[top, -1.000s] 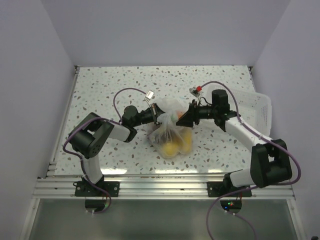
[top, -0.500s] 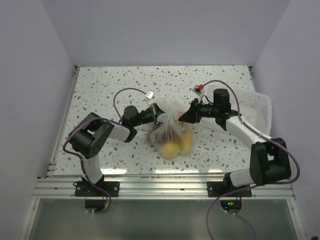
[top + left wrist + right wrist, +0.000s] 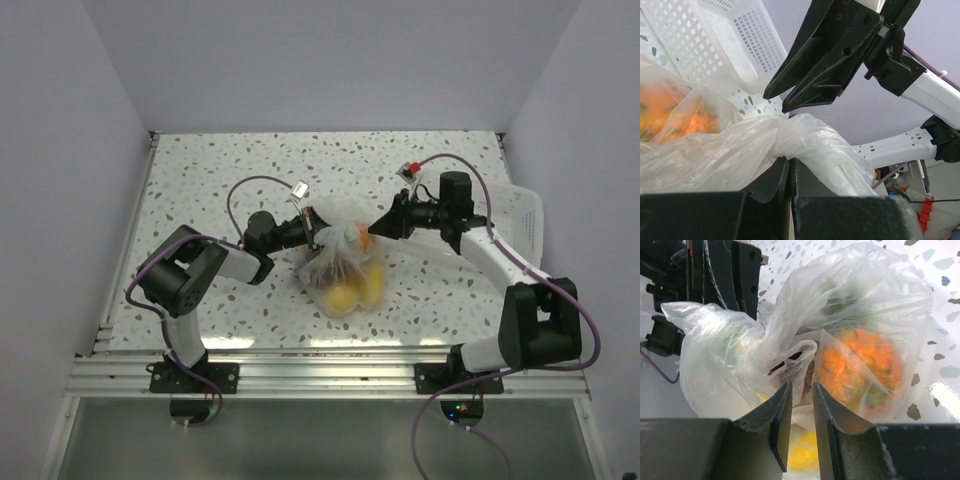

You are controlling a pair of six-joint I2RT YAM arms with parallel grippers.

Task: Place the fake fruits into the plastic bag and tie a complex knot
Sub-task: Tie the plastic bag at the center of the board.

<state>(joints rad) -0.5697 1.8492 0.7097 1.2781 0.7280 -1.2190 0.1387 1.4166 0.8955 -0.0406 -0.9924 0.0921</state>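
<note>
The plastic bag (image 3: 343, 268) lies mid-table with the fake fruits inside: yellow ones (image 3: 345, 296) low and an orange one (image 3: 364, 240) near the top. My left gripper (image 3: 318, 233) is shut on the bag's twisted neck (image 3: 807, 134), its jaws (image 3: 790, 159) pressed together under the plastic. My right gripper (image 3: 374, 229) sits just right of the bag, with its jaws slightly apart and nothing between them (image 3: 800, 386). In the right wrist view I see the orange fruit (image 3: 860, 365), a yellow one (image 3: 802, 450) and a dark reddish bit (image 3: 785, 362) through the plastic.
A white slotted tray (image 3: 518, 215) stands at the right edge, behind my right arm; it also shows in the left wrist view (image 3: 730, 40). The cell walls close in the table on three sides.
My right gripper has drawn back to the right, away from the bag's neck. The left gripper and the bag have stayed in place.
</note>
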